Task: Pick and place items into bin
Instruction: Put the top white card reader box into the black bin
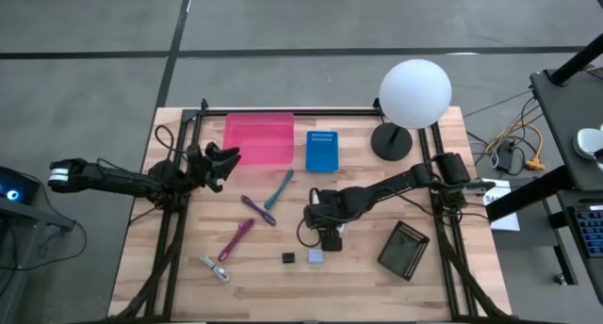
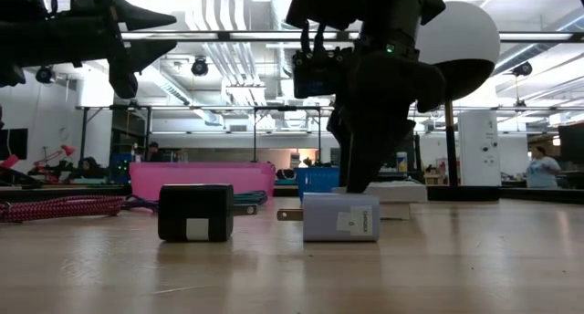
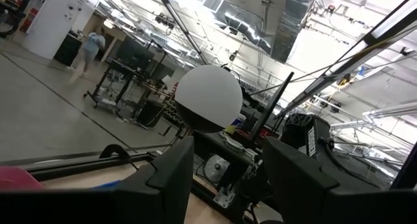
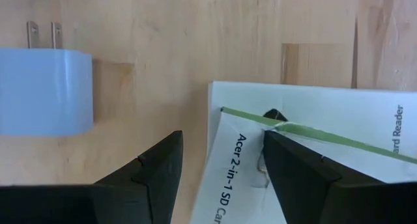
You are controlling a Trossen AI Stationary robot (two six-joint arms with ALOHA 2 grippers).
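1. Wooden plank table (image 1: 188, 277) carries a pink bin (image 1: 259, 137) at its far edge, rectangular and shallow, with a blue ridged box (image 1: 322, 151) just beside it.
2. Right gripper (image 4: 221, 165) hangs low over the table's middle, fingers parted, astride the edge of a white printed card (image 4: 313, 152); its lettering is cut off.
3. Left gripper (image 1: 221, 164) hovers at the bin's left end, fingers apart, nothing between them.
4. Slim teal cable (image 1: 279, 190), purple cable (image 1: 258, 210) and magenta cable (image 1: 236, 239) lie left of centre.
5. Silvery cable (image 1: 215, 268) lies near the front edge.
6. Lavender cube (image 2: 339, 216), prongs showing, and black cube (image 2: 195, 212) sit near each other, just beside the right gripper.
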